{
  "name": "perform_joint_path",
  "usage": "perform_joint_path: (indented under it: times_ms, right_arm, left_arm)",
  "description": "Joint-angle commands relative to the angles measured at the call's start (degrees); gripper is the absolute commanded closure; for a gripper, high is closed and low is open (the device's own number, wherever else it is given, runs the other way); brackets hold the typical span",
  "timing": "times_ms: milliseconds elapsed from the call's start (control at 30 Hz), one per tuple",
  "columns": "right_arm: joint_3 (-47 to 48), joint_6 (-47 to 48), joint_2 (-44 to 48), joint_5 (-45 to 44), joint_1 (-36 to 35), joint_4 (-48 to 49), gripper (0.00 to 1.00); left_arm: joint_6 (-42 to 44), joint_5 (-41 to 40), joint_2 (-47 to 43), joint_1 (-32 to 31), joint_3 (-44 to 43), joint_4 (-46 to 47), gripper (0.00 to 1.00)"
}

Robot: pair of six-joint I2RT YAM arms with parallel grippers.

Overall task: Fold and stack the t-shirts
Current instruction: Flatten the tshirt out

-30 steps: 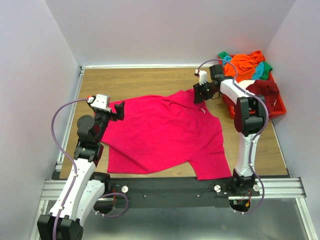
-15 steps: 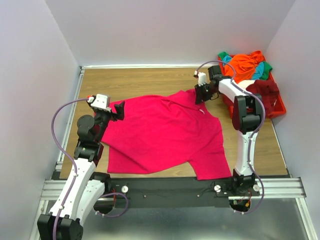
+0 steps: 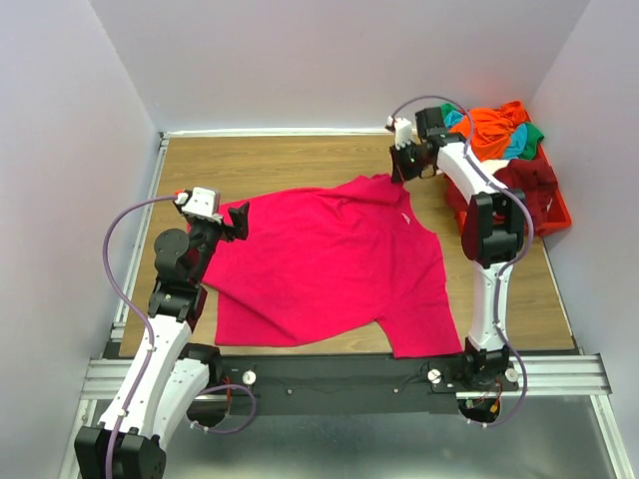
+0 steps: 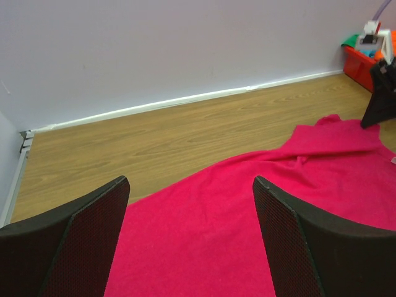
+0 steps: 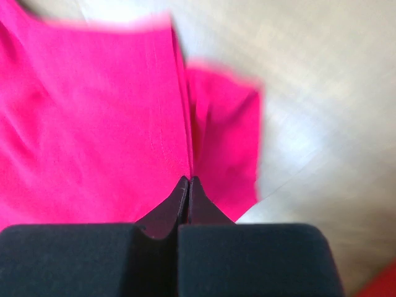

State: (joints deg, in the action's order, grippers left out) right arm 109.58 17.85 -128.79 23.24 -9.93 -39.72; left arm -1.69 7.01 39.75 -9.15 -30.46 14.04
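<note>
Right hand (image 3: 398, 175): pressed together, with my two fingertips meeting on a ridge of cloth at the far right corner of the magenta t-shirt (image 3: 319, 269). I am pinching that shirt.
Left hand (image 3: 240, 220): spread wide and holding nothing. It hovers well above the left edge of the same shirt, with cloth showing between my fingers.
Hands counted: two, one at each far end of the shirt.
Magenta t-shirt: one, lying mostly flat in the middle of the table (image 3: 260, 160). Its far right corner is drawn up to my right hand.
Other t-shirts: five colours that I can count, heaped together. There is one orange t-shirt (image 3: 491, 125) on top, one teal t-shirt, one green t-shirt and one white t-shirt beside it. One dark maroon t-shirt (image 3: 519, 178) hangs over the near side.
Hidden: whether more shirts lie under that heap, I cannot tell.
Red bin (image 3: 554, 218): one, at the table's far right corner, holding the heap, well apart from the flat shirt's body.
</note>
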Motion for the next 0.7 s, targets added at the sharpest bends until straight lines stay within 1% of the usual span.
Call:
perform_joint_path:
  times_ms: [0, 67, 100, 133, 167, 200, 233, 267, 300, 333, 400, 433, 467, 500, 533, 567, 600, 633, 667]
  right_arm:
    - [13.58, 2.10, -3.36, -7.23, -2.37, 0.00, 0.99]
    - [22.39, 2.90, -8.20, -12.42, -3.68, 0.26, 0.99]
    - [31.74, 2.03, -13.19, -16.96, -4.04, 1.92, 0.99]
    - [32.88, 1.58, -15.07, -19.88, -4.39, 4.19, 0.99]
    - [30.72, 1.84, -14.82, -22.95, -5.52, 9.00, 0.99]
    - [28.00, 1.84, -14.30, -26.46, -5.97, 18.62, 0.74]
    - [26.66, 1.15, -14.73, -30.15, -6.24, 21.85, 0.52]
    - [28.83, 0.27, -15.95, -32.02, -6.59, 22.84, 0.07]
    - [29.80, -0.18, -17.18, -34.03, -6.94, 22.85, 0.00]
    - [29.55, 0.08, -16.93, -34.93, -7.12, 22.76, 0.00]
    - [23.69, -0.36, -14.05, -33.97, -7.03, 22.85, 0.00]
    - [20.44, -0.27, -9.77, -31.88, -6.94, 22.85, 0.00]
    - [17.63, -0.09, -7.55, -29.86, -6.85, 22.85, 0.00]
    - [10.72, 0.26, -5.00, -27.75, -6.85, 22.85, 0.00]
    - [7.26, 1.39, -2.02, -25.38, -6.77, 22.76, 0.00]
    - [3.57, 2.79, 3.75, -17.70, -6.68, 22.15, 0.00]
    - [-5.08, 6.11, 7.47, -11.09, -6.68, 21.10, 0.00]
    - [-8.99, 7.71, 10.72, -11.03, -6.68, 20.48, 0.00]
    - [-13.21, 9.47, 13.54, -4.85, -6.68, 19.52, 0.00]
  left_arm:
    - [0.73, 0.46, 0.33, -0.26, -0.92, 1.16, 0.12]
    - [0.81, 0.64, 0.51, -0.26, -0.92, 1.16, 0.12]
    - [1.16, 0.64, 0.77, -0.34, -0.75, 1.16, 0.12]
    - [1.25, 0.64, 0.68, -0.35, -0.57, 1.16, 0.12]
    - [1.43, 0.55, 0.86, -0.35, -0.57, 1.25, 0.12]
    - [1.34, 0.21, 0.95, -0.43, -0.39, 1.25, 0.12]
    - [1.34, 0.11, 0.95, -0.43, -0.30, 1.25, 0.12]
    - [1.34, 0.11, 1.03, -0.43, -0.30, 1.25, 0.12]
    - [1.34, 0.11, 1.12, -0.35, -0.22, 1.34, 0.12]
    - [1.34, 0.20, 1.21, -0.43, -0.22, 1.34, 0.12]
    - [1.34, 0.20, 1.56, -0.43, -0.30, 1.51, 0.12]
    - [1.34, 0.20, 1.65, -0.43, -0.30, 1.69, 0.12]
    - [1.34, 0.20, 1.82, -0.43, -0.48, 1.69, 0.12]
    - [1.34, 0.29, 2.09, -0.43, -0.57, 1.69, 0.12]
    - [1.34, 0.55, 2.35, -0.43, -0.83, 1.69, 0.12]
    - [1.34, 0.73, 2.44, -0.43, -0.92, 1.52, 0.12]
    - [1.26, 0.90, 2.35, -0.43, -1.09, 1.43, 0.12]
    - [1.17, 1.08, 2.35, -0.43, -1.18, 1.34, 0.12]
    - [1.08, 1.08, 2.00, -0.43, -1.18, 1.08, 0.12]
